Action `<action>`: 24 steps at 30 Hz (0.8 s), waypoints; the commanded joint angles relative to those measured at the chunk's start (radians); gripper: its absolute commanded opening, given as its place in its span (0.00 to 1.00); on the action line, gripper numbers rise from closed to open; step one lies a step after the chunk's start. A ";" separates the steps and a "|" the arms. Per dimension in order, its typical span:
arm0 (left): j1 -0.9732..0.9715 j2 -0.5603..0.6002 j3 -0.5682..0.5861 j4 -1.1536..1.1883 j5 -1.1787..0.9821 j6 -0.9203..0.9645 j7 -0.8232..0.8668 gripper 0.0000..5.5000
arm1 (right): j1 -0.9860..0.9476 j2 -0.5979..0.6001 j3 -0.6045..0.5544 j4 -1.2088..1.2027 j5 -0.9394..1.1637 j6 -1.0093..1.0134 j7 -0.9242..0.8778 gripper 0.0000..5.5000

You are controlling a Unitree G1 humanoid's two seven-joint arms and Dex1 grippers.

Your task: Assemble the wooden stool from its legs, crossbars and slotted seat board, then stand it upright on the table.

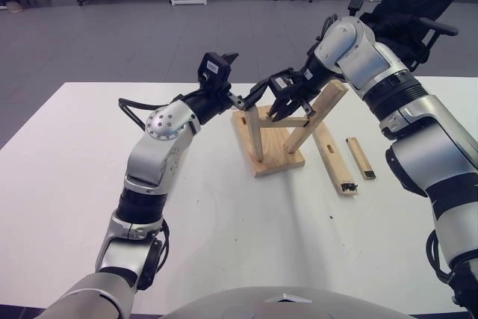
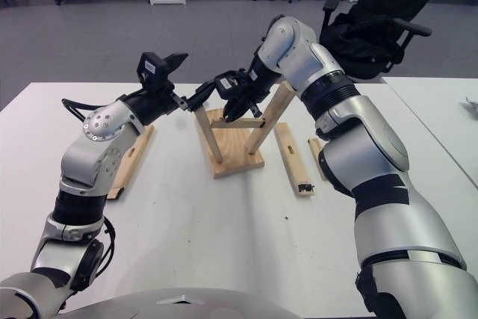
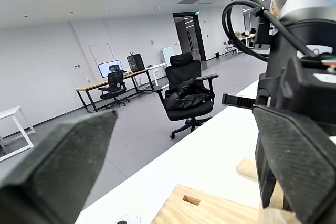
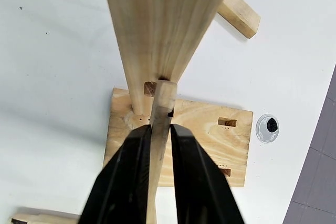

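Mid-assembly, I judge. Right gripper pinches the crossbar, tip at the mortise of the leaning leg, above the seat board lying on the table. Left gripper is spread wide by the upright leg. Next: push tenon squarely in.

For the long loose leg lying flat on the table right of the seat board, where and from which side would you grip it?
Probably near mid-length, from straight above, with the fingers closing across its narrow width. The loose leg lies flat with both long sides free: the seat board and the short crossbar each lie apart from it.
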 commanded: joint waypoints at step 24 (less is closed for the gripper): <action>0.046 -0.072 -0.074 0.181 0.057 -0.014 0.057 0.86 | 0.127 -0.078 0.385 -0.125 0.064 -0.044 0.019 0.08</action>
